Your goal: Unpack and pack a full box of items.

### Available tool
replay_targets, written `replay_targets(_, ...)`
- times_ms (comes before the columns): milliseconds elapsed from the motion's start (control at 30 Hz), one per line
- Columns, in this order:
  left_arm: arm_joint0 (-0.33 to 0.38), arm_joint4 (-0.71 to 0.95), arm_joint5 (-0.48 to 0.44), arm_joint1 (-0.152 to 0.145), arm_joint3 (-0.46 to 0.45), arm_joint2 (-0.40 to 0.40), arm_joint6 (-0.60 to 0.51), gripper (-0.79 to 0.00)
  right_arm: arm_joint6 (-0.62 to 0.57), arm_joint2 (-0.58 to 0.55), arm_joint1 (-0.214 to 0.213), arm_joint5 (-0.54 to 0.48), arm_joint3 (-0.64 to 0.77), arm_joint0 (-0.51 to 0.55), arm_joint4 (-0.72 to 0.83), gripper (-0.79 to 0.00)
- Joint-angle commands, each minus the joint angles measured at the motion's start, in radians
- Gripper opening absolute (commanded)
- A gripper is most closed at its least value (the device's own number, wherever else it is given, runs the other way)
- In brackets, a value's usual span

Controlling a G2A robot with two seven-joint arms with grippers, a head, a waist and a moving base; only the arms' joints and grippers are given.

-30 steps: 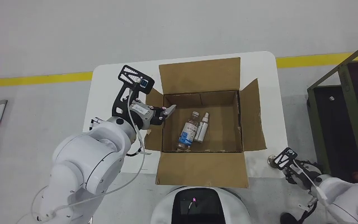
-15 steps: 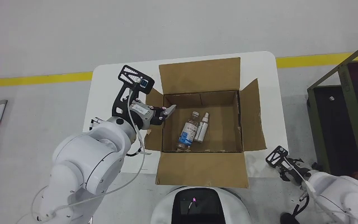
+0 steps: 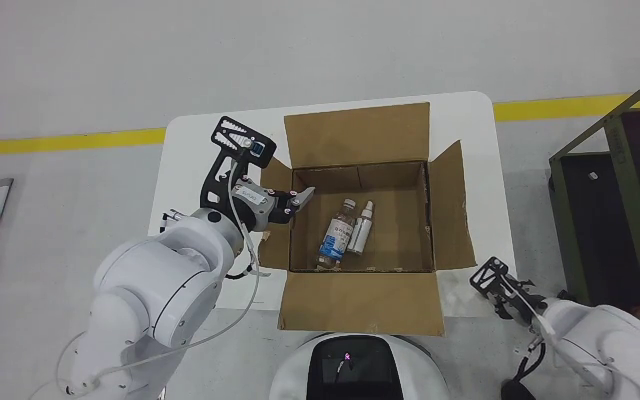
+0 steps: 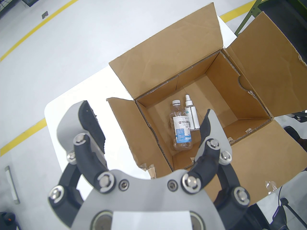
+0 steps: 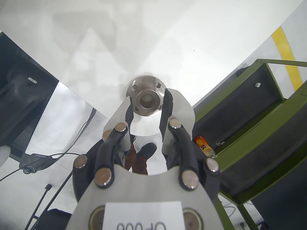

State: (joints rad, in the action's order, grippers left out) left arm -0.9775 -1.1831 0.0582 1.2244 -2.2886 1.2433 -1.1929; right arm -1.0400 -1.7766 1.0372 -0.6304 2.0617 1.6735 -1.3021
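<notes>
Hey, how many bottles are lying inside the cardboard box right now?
2. A clear bottle with a blue label lies on the floor of the box, and a small white spray bottle lies right beside it. The box's near wall could hide more.

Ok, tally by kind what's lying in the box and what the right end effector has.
Clear labelled bottle: 1
White spray bottle: 1
Gripped by the right end effector: 0
Total: 2
</notes>
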Motion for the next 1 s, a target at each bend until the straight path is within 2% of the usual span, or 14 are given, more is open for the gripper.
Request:
replay_targets(0, 0.000, 0.000, 0.000, 0.000, 0.000, 0.000, 0.000, 0.000, 0.000, 0.005, -0.001, 0.001, -0.005, -0.003, -0.001, -0.499)
replay_targets(500, 0.000, 0.000, 0.000, 0.000, 0.000, 0.000, 0.000, 0.000, -0.004, 0.032, -0.010, 0.027, -0.023, -0.010, -0.004, -0.526)
replay_targets(700, 0.000, 0.000, 0.000, 0.000, 0.000, 0.000, 0.000, 0.000, -0.010, 0.045, -0.013, 0.034, -0.024, -0.014, -0.018, -0.576)
replay_targets(800, 0.000, 0.000, 0.000, 0.000, 0.000, 0.000, 0.000, 0.000, -0.011, 0.053, -0.014, 0.042, -0.028, -0.017, -0.022, -0.696)
replay_targets(833, 0.000, 0.000, 0.000, 0.000, 0.000, 0.000, 0.000, 0.000, -0.011, 0.055, -0.015, 0.044, -0.029, -0.018, -0.023, -0.763)
replay_targets(867, 0.000, 0.000, 0.000, 0.000, 0.000, 0.000, 0.000, 0.000, -0.013, 0.056, -0.015, 0.046, -0.029, -0.019, -0.025, -0.785)
replay_targets(967, 0.000, 0.000, 0.000, 0.000, 0.000, 0.000, 0.000, 0.000, -0.014, 0.059, -0.016, 0.052, -0.029, -0.023, -0.025, -0.785)
